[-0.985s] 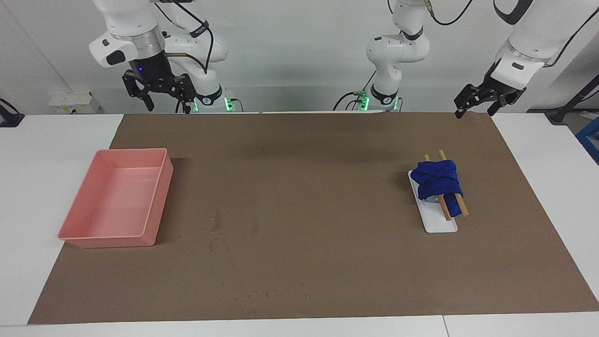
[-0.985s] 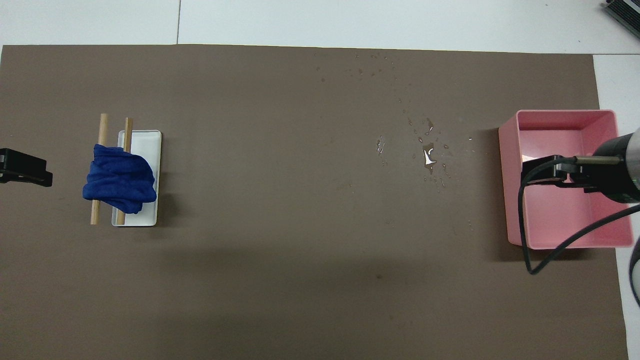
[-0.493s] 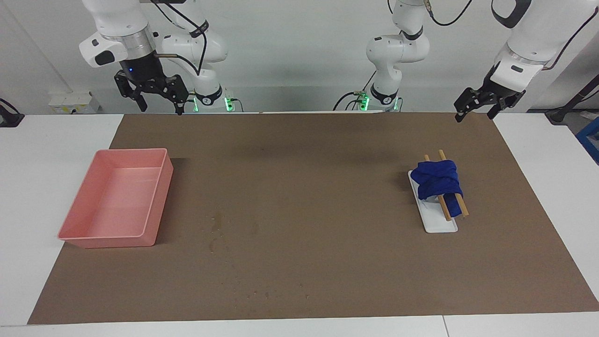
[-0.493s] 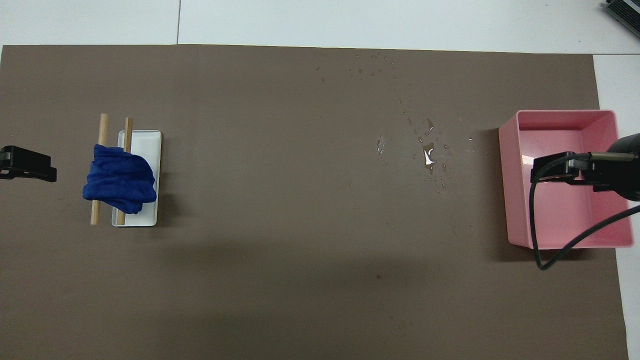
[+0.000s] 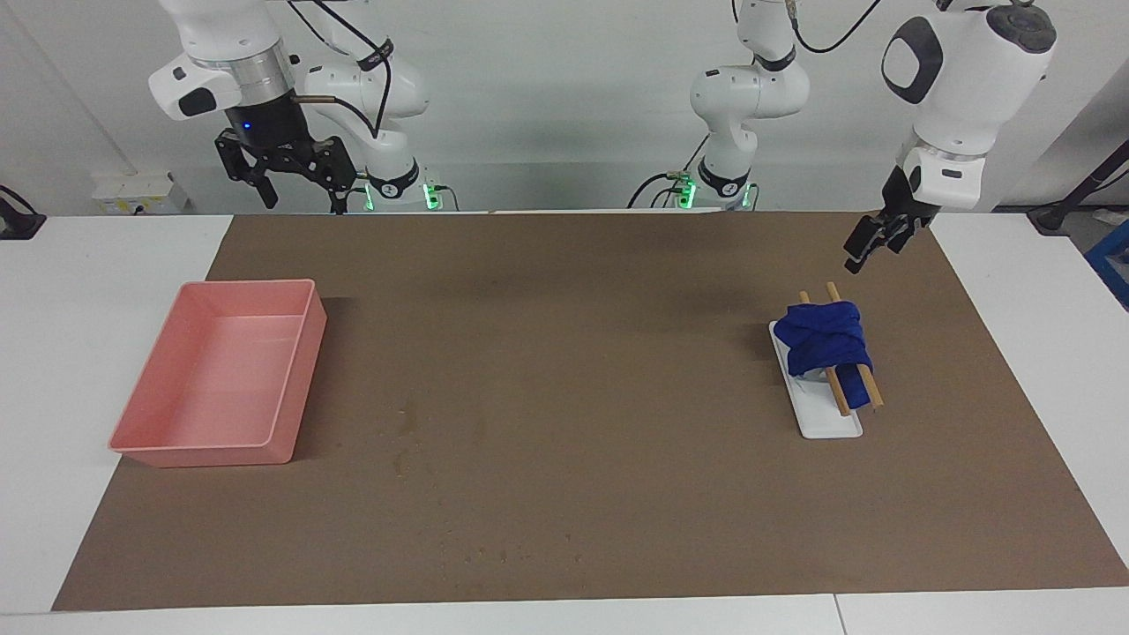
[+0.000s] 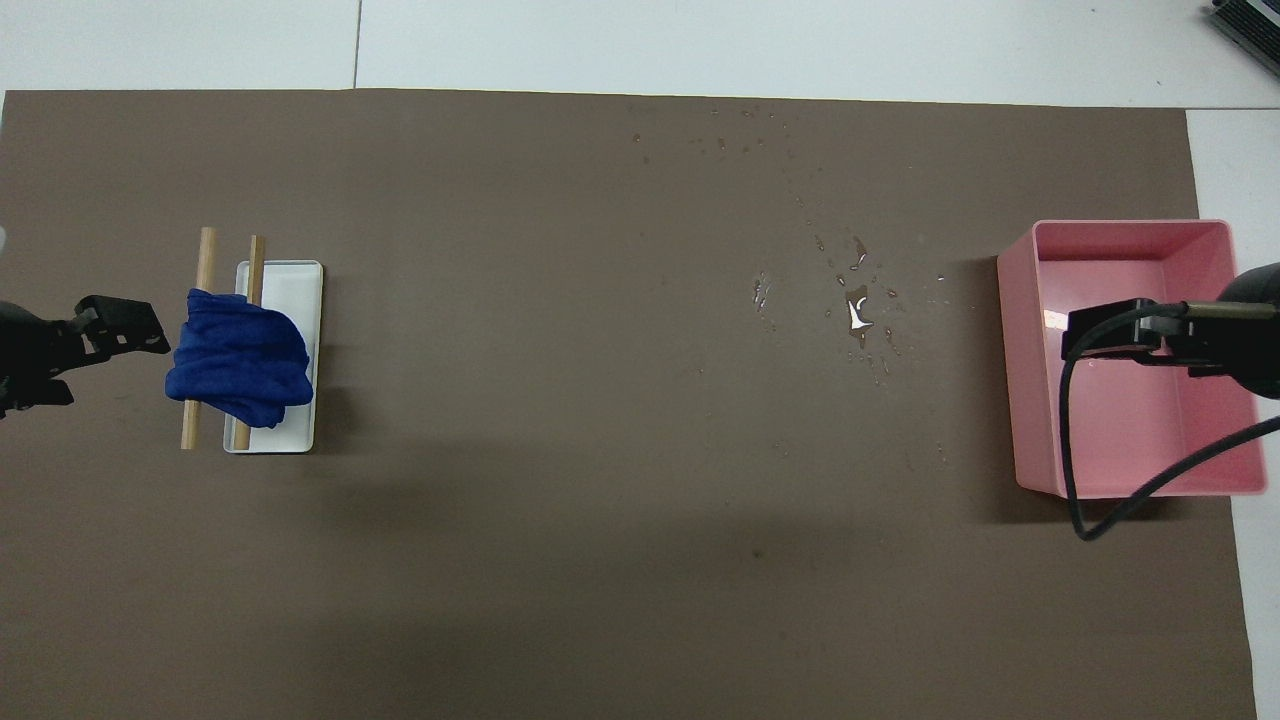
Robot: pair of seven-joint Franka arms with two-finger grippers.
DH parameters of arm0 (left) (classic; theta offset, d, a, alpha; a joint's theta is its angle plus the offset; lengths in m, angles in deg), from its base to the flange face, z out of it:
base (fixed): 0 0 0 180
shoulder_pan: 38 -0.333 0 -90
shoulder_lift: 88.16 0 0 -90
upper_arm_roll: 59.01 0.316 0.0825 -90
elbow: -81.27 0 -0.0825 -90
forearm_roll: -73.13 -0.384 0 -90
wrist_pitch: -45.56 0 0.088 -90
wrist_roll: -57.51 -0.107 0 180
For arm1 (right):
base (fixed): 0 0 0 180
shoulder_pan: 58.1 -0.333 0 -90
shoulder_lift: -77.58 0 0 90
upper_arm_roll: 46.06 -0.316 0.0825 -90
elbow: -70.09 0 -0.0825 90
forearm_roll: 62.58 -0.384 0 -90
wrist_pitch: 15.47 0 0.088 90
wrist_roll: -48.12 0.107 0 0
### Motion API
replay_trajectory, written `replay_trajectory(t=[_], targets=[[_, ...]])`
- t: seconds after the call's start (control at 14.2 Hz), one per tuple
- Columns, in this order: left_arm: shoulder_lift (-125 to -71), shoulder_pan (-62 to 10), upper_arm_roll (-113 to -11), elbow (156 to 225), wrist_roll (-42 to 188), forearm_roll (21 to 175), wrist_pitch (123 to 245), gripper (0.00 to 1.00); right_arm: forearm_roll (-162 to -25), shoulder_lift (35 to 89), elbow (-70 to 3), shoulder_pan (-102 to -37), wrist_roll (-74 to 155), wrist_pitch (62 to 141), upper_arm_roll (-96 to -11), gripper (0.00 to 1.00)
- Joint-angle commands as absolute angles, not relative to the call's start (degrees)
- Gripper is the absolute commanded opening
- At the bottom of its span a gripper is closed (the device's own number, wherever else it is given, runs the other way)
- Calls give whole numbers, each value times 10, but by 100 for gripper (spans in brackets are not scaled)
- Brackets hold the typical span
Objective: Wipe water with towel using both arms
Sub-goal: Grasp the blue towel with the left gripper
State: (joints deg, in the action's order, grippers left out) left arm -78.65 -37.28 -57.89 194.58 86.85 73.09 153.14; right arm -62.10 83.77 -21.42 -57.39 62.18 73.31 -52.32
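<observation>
Where the brown mat (image 5: 582, 370) shows slightly darker specks and blotches, the water (image 6: 856, 312) lies scattered in the upper right-centre of the overhead frame, beside the pink rectangular plastic bin (image 5: 220, 375), with finer droplets trailing toward the mat's upper edge there. At left-centre of the same frame, the crumpled blue cloth towel (image 6: 240, 358) is draped over two wooden dowels (image 6: 205, 262), one resting on a white rectangular tray (image 6: 298, 285), the other beside it. Towel and water are well apart.

At the right of the facing frame, the left gripper (image 5: 869, 238) hangs in the air above the mat, just above the dowels' upper ends; its fingers are spread and grasp nothing. At upper left of the facing frame, the right gripper (image 5: 295, 181) hangs above the mat's edge, higher in frame than the bin, fingers likewise spread and empty. In the overhead frame it overlaps the bin.
</observation>
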Motion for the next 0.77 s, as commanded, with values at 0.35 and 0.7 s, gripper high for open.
replay_trajectory(t=[0.35, 0.7], targets=[[-768, -365, -578, 2067, 1222, 721, 1636, 100, -604, 761, -130, -628, 611, 685, -476, 100], [-798, -373, -577, 2087, 1261, 721, 1737, 100, -600, 765, -138, -623, 614, 693, -476, 100]])
